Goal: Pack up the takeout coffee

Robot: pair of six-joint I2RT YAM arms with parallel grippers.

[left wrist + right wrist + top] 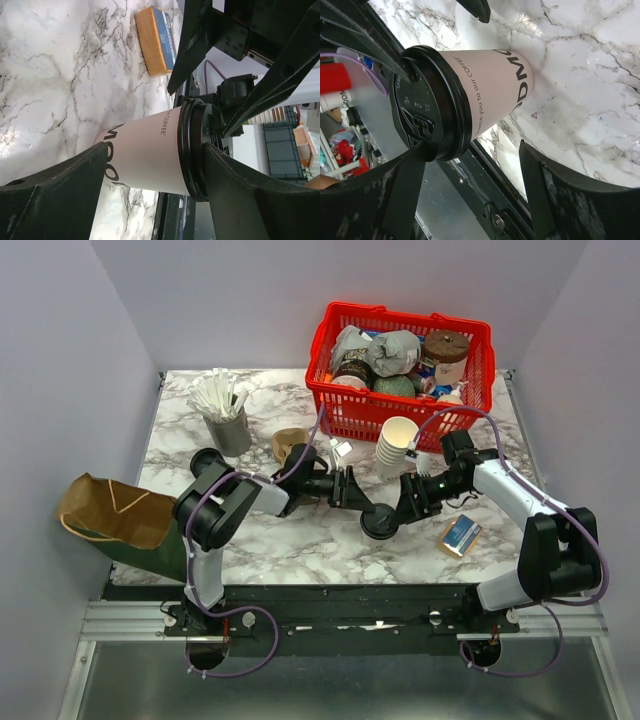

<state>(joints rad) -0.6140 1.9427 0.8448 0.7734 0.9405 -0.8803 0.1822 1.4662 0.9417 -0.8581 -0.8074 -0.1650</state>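
The step looks like pressing the lid onto the coffee cup (380, 523). It is best gripped gently on its paper wall below the lid and kept upright. It stands mid-frame on the surface (300, 545), between the left hand (155, 150) and right hand (470, 150), both touching its lid.

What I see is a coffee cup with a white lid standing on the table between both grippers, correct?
No, the lid is black, not white; the right wrist view shows it. The coffee cup does stand on the table between the left gripper and the right gripper.
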